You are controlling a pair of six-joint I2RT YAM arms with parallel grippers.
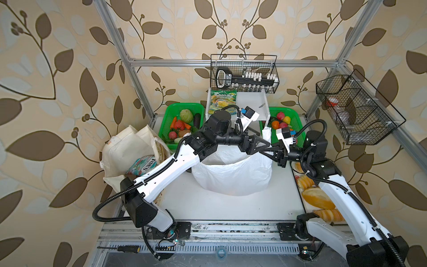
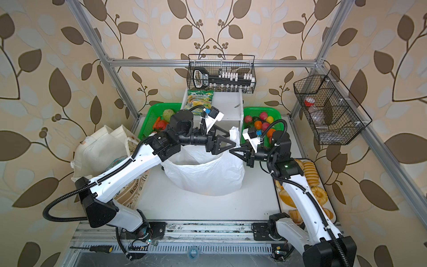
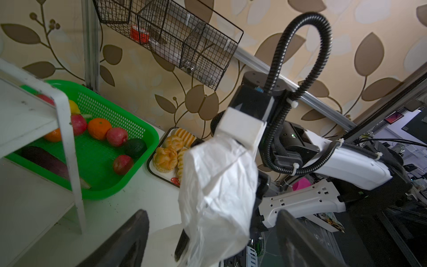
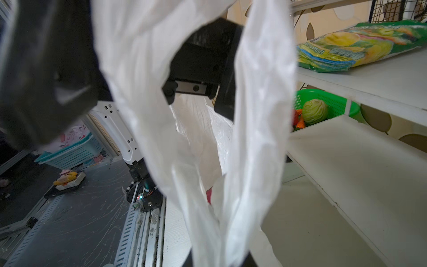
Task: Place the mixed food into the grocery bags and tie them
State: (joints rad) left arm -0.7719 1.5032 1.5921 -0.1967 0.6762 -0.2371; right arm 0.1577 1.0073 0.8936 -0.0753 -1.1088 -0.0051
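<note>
**Carrier Bag Handle Clenched on the Right, Left Fingers Spread**

The white plastic carrier bag (image 1: 233, 178) is seen in both top views standing open-mouthed at the middle of the tabletop (image 1: 208, 208). One loop handle (image 4: 258, 115) is drawn up at the bag's far right rim. It is clenched by the fingers of the right gripper (image 1: 265, 153), which are pressed together to a point. In the right wrist view the plastic is seen running out from between them.

The left gripper (image 1: 263, 139) is held over the bag's mouth, just beside the right one, tip facing tip. Its fingers (image 3: 124, 242) are spread wide. In the left wrist view the raised handle is seen between them with a gap on either side, so nothing is grasped by them.

The cream canvas tote (image 1: 124, 148) is slumped at the left of the tabletop, apart from the plastic bag. The "FOX'S" candy packet (image 1: 143, 166) is seen in its mouth. A patch of pink (image 4: 209, 195) is glimpsed inside the plastic bag; what it is cannot be told.

Toy fruits (image 1: 282, 122) are seen in the green basket (image 1: 294, 114) behind the right gripper. The green-yellow snack packet (image 1: 223, 101) is laid on the white shelf (image 1: 251, 99) at the back. Bread loaves (image 1: 317, 196) are lined along the tabletop's right edge.
</note>
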